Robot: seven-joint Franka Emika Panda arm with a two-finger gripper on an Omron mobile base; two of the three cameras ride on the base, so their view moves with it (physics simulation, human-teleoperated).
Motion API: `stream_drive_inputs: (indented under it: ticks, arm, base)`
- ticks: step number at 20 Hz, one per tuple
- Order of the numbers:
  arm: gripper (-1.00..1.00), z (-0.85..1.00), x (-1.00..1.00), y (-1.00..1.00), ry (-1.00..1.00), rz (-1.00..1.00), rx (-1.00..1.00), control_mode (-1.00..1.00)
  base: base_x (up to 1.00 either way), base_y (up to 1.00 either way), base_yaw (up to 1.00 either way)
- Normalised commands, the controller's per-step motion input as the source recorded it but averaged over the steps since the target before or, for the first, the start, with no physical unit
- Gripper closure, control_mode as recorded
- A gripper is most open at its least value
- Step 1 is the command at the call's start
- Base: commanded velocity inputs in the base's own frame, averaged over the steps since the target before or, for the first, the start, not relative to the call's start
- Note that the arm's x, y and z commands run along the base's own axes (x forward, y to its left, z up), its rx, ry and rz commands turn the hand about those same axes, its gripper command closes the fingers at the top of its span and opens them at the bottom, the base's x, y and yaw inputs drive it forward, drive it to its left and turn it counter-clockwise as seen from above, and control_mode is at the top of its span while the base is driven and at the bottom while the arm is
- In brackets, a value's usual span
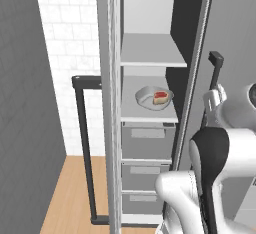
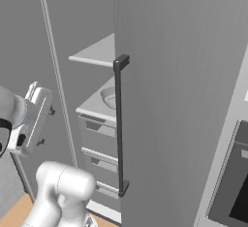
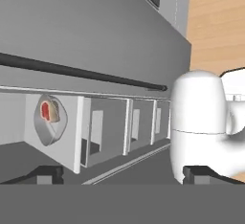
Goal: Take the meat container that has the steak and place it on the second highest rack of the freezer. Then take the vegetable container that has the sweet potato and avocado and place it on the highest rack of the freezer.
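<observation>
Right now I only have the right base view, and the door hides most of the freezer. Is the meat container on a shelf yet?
Observer: Yes. In the left base view the meat container sits on the lower of the two shelves, the second highest rack.
Operator: Is the steak in it?
Observer: Yes, the steak lies in the dish, toward its right side.
Operator: Anything on the highest rack?
Observer: No, the highest rack is bare; the vegetable container is not on it.
Operator: Is the hand holding anything?
Observer: No. In the hand view the hand is open with nothing between its tips, outside the freezer.
</observation>
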Motion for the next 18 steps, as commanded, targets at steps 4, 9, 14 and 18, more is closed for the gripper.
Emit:
stream_drive_inputs:
  ticks: [4, 9, 14, 18]
  arm:
    - [-1.0, -0.18, -0.69, -0.09, 0.01, 0.0, -0.01, -1.0]
    - [-1.0, -0.03, -0.15, -0.01, 0.0, 0.0, 0.0, -1.0]
    - [-1.0, 0.0, -0.29, 0.0, -0.02, 0.0, 0.0, 1.0]
    - [-1.0, 0.0, 0.0, 0.0, 0.0, 0.0, 0.0, 1.0]
  base:
    - [0.0, 0.0, 0.0]
    - [0.0, 0.0, 0.0]
    - [-0.2, -0.02, 0.0]
    - [-1.0, -0.31, -0.1]
